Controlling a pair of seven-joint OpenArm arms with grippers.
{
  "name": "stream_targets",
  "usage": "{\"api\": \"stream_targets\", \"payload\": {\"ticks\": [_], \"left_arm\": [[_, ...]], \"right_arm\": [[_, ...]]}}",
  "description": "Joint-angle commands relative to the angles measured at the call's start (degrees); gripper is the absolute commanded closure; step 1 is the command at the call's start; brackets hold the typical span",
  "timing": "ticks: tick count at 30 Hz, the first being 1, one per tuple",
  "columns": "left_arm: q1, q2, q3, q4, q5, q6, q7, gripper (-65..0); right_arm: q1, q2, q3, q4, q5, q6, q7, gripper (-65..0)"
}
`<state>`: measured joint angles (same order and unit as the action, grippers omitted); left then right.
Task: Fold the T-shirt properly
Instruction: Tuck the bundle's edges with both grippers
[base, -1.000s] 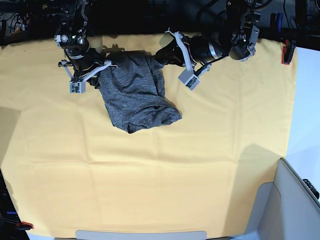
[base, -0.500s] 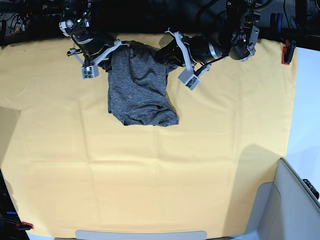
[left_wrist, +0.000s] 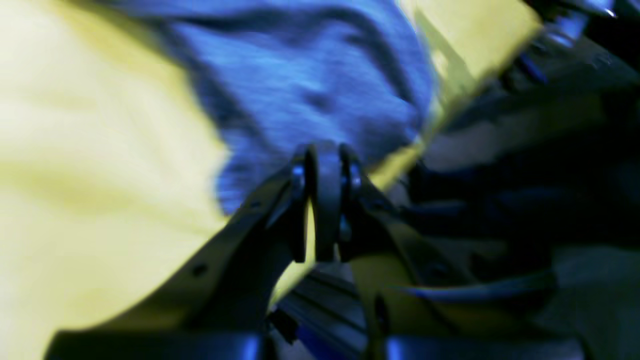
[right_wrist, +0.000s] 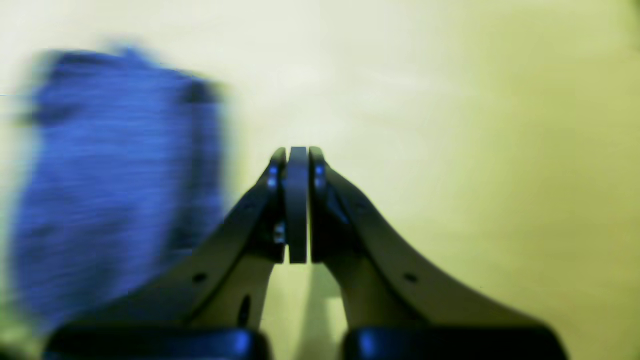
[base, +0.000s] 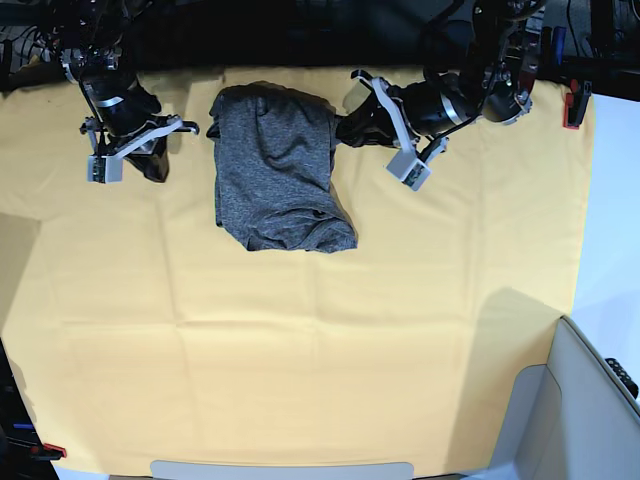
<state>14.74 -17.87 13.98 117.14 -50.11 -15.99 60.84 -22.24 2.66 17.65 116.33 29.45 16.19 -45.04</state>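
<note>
The broad yellow-orange table cloth fills the base view. Between the tips of both end effectors, near its far edge, lies the heathered dark grey knit T-shirt, a compact, rumpled bundle with soft creases rather than a crisp rectangle.

The change over the past second is plain. The right gripper, a black arm with black angled fingers, was at the shirt's edge a second ago; it has since swung clear, and now sits over bare cloth with the garment well off to its side. In the right wrist view its fingers are pressed together with nothing between them, and the shirt is only a blurred mass to one side.

The left gripper, likewise black with black fingers, has drawn slightly away but its tips stand just beside the shirt's near edge. The left wrist view shows the jaws nearly together at the fabric's border; blur leaves it unclear whether they pinch any cloth.

With one hand withdrawn, the latest fold appears laid down. The bunched lower hem suggests the shirt may need smoothing before the task counts as properly finished.
</note>
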Motion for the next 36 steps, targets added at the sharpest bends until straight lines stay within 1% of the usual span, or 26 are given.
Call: {"api": "stream_targets", "payload": {"ticks": [1,4,6,10,15,18,21,24,27,32,36], "left_arm": [[-0.3,-0.4,-0.6,0.9,-1.3,-0.4,-1.1,-0.5],[-0.3,-0.2,-0.5,0.9,-1.3,-0.4,-1.3,-0.5],[-0.2,-0.1,-0.2,0.9,-1.3,-0.4,-1.5,-0.5],[-0.2,2.4,-0.2,0.8,-1.3,-0.4,-1.5,-0.5],[-0.6,3.6,0.0,-0.4,-1.3,-0.4,-1.2,-0.5],[-0.8,3.7,0.6,-1.6,-1.3,-0.4,-1.3,-0.5],[-0.9,3.7,1.8,-3.3,-1.3,-0.4,-1.5,-0.5],[-2.5,4.3,2.9,-5.1,-1.3,-0.4,-1.6,-0.5],[-2.8,4.6,3.4,-5.7,-1.3,-0.4,-1.6,-0.5],[-3.4,4.7,4.4,-6.6,-1.3,-0.4,-1.2,-0.6],[-4.0,4.7,5.9,-11.7,-1.3,-0.4,-1.7,-0.5]], "right_arm": [[-0.8,0.5,0.2,0.9,3.6,1.2,0.4,0.0],[-1.5,0.3,0.2,0.9,13.1,3.0,-4.6,0.0],[-2.8,0.1,0.2,1.0,16.7,3.3,-6.5,0.0],[-5.9,0.5,0.2,1.3,22.5,3.6,-6.8,0.0],[-7.6,2.0,-0.8,1.4,28.8,3.6,-6.8,0.0],[-7.5,2.1,-3.2,1.4,30.4,3.6,-6.9,0.0],[-7.0,2.1,-7.0,1.4,28.7,3.6,-6.9,0.0],[-5.7,2.0,-10.2,1.3,25.4,3.6,-6.8,0.0],[-5.5,1.7,-10.9,1.2,22.0,3.6,-6.8,0.0],[-5.5,1.7,-12.5,0.8,13.7,3.4,-6.8,0.0],[-5.6,1.7,-12.5,-0.4,6.2,3.3,-6.9,0.0]]}}
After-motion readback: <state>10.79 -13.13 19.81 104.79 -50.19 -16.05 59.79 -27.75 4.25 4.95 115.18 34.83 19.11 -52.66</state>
